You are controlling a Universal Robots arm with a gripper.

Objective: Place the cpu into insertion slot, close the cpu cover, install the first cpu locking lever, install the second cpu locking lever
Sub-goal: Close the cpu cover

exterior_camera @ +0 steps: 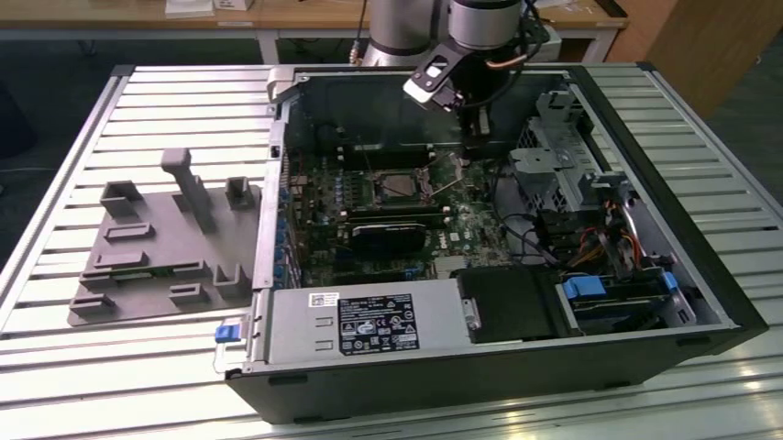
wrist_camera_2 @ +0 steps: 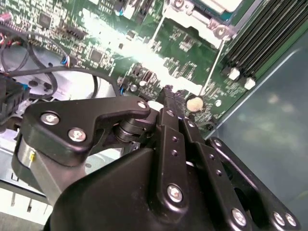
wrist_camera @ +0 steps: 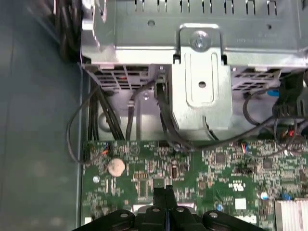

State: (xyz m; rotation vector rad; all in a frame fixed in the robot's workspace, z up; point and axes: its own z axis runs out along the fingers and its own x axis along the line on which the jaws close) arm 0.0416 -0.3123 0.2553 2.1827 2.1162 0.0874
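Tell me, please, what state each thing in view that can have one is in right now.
gripper: fingers shut, nothing between them, tips close to the motherboard.
cpu cover: appears to lie down flat.
locking lever: appears unlatched, sticking out away from the cover's corner.
computer case: on its side, side panel off, open.

Insertion slot sitting flat on the green board, roughly mid-case, square with a thin metal rim round a darkish middle. In the second wrist view, silvery cpu cover lying down flat over it, pale top of the cpu peeking through the window. Can't tell if latched.
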